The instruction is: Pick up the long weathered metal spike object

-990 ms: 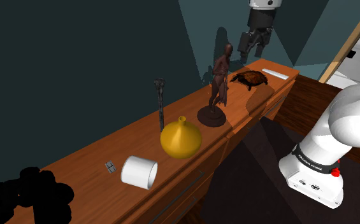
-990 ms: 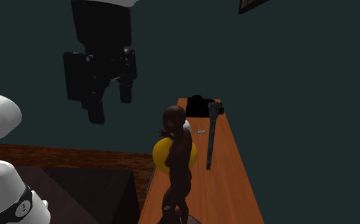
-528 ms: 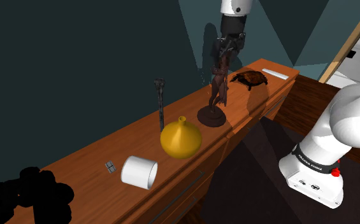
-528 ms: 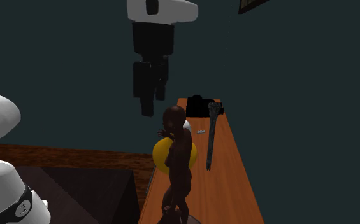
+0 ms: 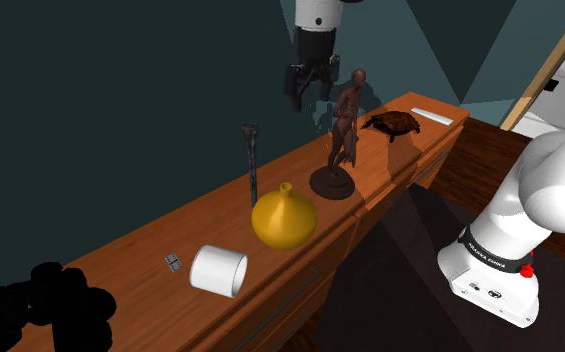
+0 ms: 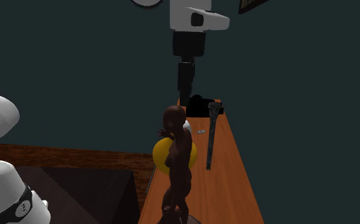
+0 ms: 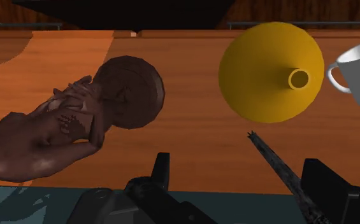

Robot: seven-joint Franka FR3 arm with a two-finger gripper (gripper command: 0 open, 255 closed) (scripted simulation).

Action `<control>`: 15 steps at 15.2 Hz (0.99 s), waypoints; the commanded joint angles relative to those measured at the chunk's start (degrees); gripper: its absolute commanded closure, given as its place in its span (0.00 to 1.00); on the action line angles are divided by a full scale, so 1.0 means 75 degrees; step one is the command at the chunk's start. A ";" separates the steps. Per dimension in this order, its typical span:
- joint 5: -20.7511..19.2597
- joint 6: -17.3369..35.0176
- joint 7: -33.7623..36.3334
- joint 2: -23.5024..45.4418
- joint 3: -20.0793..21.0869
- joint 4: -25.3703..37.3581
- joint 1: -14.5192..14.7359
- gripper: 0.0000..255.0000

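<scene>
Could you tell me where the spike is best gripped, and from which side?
Probably the upper shaft, below the head. The spike stands almost upright by the wall, and the yellow vase crowds its foot, so come from above with the open gripper closing across the shaft.

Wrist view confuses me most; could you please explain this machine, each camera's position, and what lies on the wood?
A white robot arm carries a black two-fingered end effector. The shoulder view looks down from beside it; the second exterior view looks along the wooden top; the wrist view looks down past the fingers. On the top are a brown figurine, a yellow vase, a white mug, a turtle and the dark spike. The end effector is open, holding nothing.
</scene>
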 commanded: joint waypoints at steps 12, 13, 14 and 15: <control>-0.0747 0.0154 0.1142 0.3042 0.0606 0.3017 0.0628 0.00; -0.0752 0.0253 0.1146 0.3054 0.0603 0.2930 0.0627 0.00; -0.0757 0.0351 0.1150 0.3067 0.0601 0.2844 0.0627 0.00; -0.0763 0.0448 0.1155 0.3082 0.0599 0.2761 0.0626 0.00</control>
